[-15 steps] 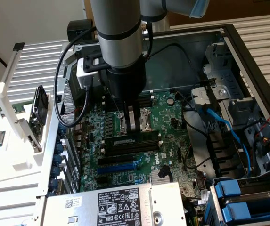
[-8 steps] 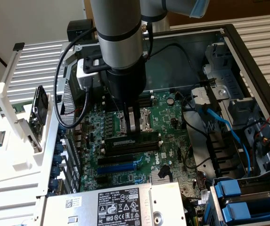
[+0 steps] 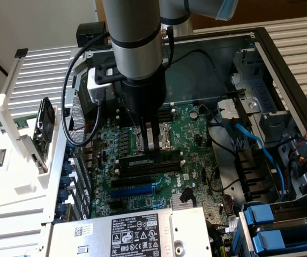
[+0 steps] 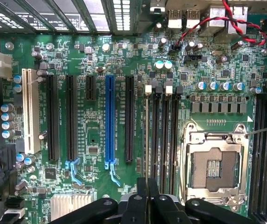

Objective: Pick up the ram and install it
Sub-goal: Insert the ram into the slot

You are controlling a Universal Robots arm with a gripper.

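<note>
While closed gripper (image 3: 151, 147) hangs over ram (image 3: 156, 160) at memory slots (image 4: 164, 140), processor socket (image 4: 215, 170) sits just beside.

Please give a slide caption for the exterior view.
Robot fingers poised above a memory stick on the motherboard of an open computer case.

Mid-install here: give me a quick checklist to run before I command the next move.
1. The gripper shut on the ram: ok.
2. The ram parallel to the empty memory slots beside it: ok.
3. The ram fully seated: cannot tell.
4. Slot end clips latched: cannot tell.
5. Black cable clear of the slots: ok.
</note>
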